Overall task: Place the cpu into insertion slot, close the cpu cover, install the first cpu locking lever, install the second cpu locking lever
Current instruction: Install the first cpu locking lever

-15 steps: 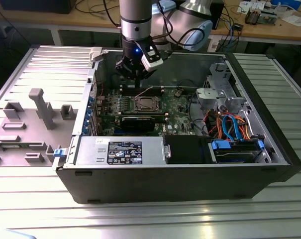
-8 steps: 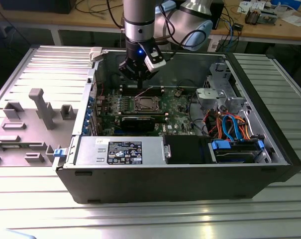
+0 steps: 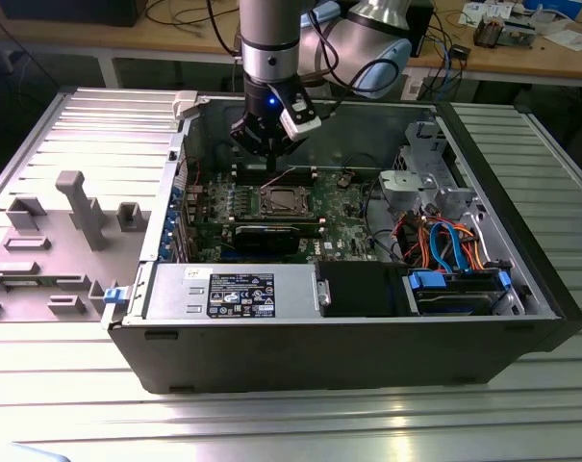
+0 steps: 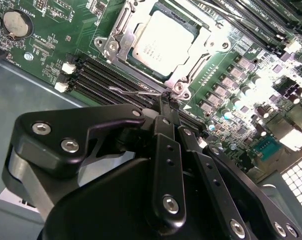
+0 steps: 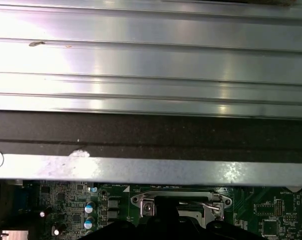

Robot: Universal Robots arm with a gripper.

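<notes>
End effector (image 4: pixel 165 102) at the insertion slot (image 4: pixel 163 42)

Fingers pinched together on a thin wire locking lever (image 4: pixel 136 91) beside the slot; cpu (image 4: pixel 160 42) seated under the closed cpu cover (image 4: pixel 203 47).

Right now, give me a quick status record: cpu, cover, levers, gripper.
cpu: seated in the insertion slot, silver top visible
cpu cover: lying flat, framing the chip
locking lever: thin wire lever sticking out over the memory slots, its end near the socket corner at the fingertips
gripper: fingers drawn together at the lever end near the socket corner
board: green, memory slots beside the socket
</notes>
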